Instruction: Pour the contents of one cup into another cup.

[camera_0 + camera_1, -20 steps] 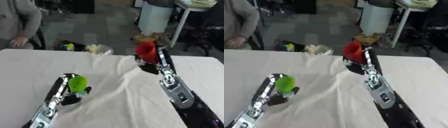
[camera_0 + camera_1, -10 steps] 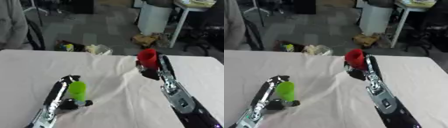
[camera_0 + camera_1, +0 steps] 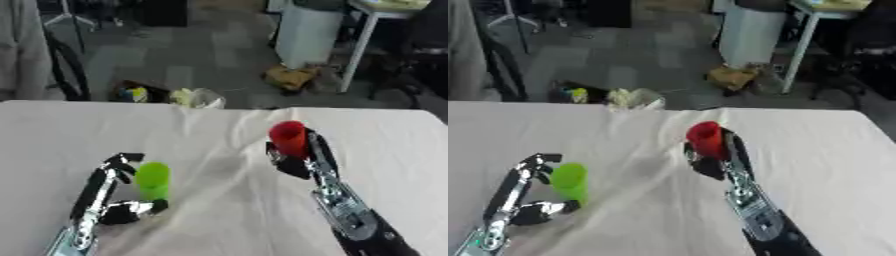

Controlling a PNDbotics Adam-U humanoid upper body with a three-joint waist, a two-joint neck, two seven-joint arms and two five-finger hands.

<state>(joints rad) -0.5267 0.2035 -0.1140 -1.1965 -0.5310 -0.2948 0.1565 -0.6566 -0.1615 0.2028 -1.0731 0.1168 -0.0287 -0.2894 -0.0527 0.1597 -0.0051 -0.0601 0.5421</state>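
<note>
A red cup (image 3: 288, 138) stands upright in my right hand (image 3: 296, 159), whose fingers curl round its lower part at mid table. A green cup (image 3: 153, 180) stands upright on the white cloth at the lower left. My left hand (image 3: 115, 192) is around it: fingers curve near its rim and the thumb lies by its base. I can see a little of the inside of each cup.
A wrinkled white cloth (image 3: 227, 210) covers the table, with a fold running between the cups. Beyond the far edge (image 3: 219, 107) is the floor with a bag and small clutter (image 3: 175, 95), a white bin (image 3: 306, 32) and a table leg.
My right hand has come down, so the red cup sits lower in view. The green cup now stands upright on the cloth rather than tilted. The red cup stays in my right hand.
</note>
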